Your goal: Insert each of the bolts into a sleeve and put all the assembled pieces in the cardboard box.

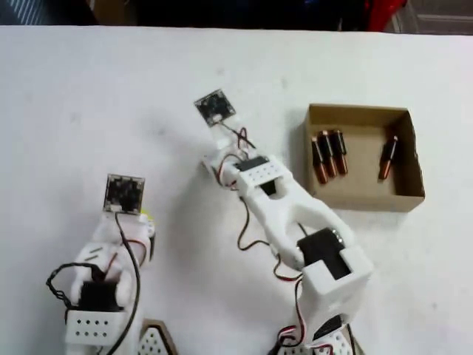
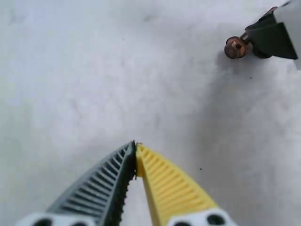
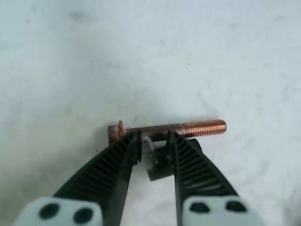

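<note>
A copper bolt (image 3: 164, 128) lies crosswise at the tips of my right gripper (image 3: 154, 136). The black fingers (image 3: 117, 165) stand a little apart at its shank, and a small dark piece (image 3: 157, 165), possibly a sleeve, sits between them just behind the bolt. In the left wrist view the bolt's head (image 2: 234, 47) sticks out past those dark fingers (image 2: 270, 35). My left gripper (image 2: 136, 145) is shut and empty, held low over bare table. The cardboard box (image 1: 362, 201) at the right holds several assembled pieces (image 1: 329, 155). My right arm (image 1: 273, 188) stands left of the box.
The white table (image 1: 111, 89) stretches open to the left and to the back. The left arm (image 1: 103, 274) sits near the front edge. The box's walls rise a little above the tabletop.
</note>
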